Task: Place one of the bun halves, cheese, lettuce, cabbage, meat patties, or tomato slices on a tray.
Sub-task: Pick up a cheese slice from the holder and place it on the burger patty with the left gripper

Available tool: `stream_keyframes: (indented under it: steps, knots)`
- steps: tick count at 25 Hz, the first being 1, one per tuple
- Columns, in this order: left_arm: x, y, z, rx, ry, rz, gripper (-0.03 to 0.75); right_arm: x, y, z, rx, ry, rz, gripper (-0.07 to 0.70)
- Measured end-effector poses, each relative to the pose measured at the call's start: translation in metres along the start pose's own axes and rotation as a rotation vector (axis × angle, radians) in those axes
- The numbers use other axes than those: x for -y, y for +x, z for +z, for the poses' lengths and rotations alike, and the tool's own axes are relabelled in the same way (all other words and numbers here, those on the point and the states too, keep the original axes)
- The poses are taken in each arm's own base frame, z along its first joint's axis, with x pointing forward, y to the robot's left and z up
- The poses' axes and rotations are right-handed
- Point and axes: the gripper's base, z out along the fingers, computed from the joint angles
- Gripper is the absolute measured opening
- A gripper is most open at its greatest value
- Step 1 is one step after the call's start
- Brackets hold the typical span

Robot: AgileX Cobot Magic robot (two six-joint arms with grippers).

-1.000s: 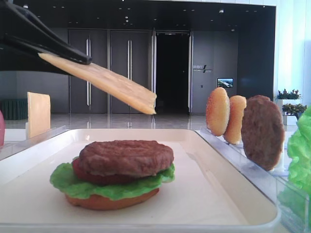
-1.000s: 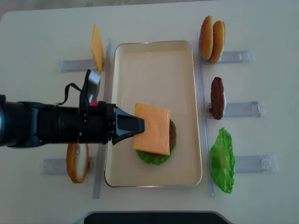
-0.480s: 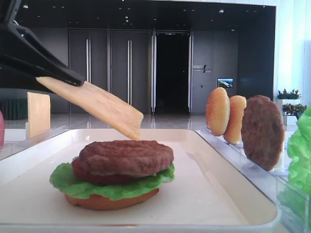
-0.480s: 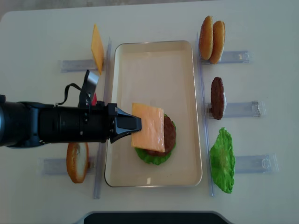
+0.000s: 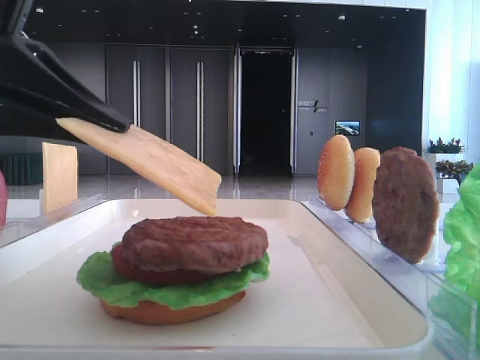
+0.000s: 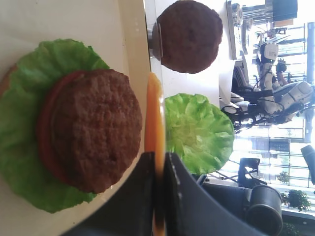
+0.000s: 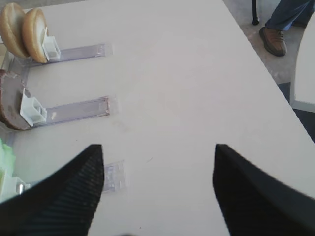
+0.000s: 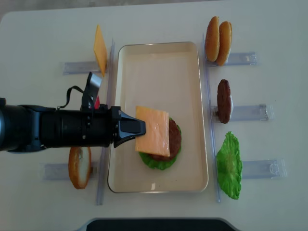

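Yellow-orange cheese [image 8: 152,131] was tilted above the patty stack [image 8: 161,142] on the tray [image 8: 159,62] | your left gripper [image 8: 131,127] was clamped on its edge | right gripper [image 7: 157,191] jaws apart, empty | risk: released tilted, you'd see it slide off the stack.

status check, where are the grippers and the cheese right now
Left gripper shut on cheese, slice tilted above the patty on the tray, not touching. Right gripper open, holding nothing, over bare table. Nothing in the way.
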Motion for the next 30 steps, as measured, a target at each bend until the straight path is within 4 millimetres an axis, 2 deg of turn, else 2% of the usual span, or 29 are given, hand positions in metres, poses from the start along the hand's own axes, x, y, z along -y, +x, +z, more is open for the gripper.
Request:
stream_keyframes:
  steps: [25,30]
  knots:
    - [0.0018,0.0007,0.0000,-0.008,0.020,-0.014,0.022,0.0000,0.0000,0.0000,0.000,0.000,0.000,0.481]
    - [-0.0043,0.0038,0.0074,-0.042,0.012,-0.048,0.022,0.0000,0.0000,0.0000,0.000,0.000,0.000,0.481]
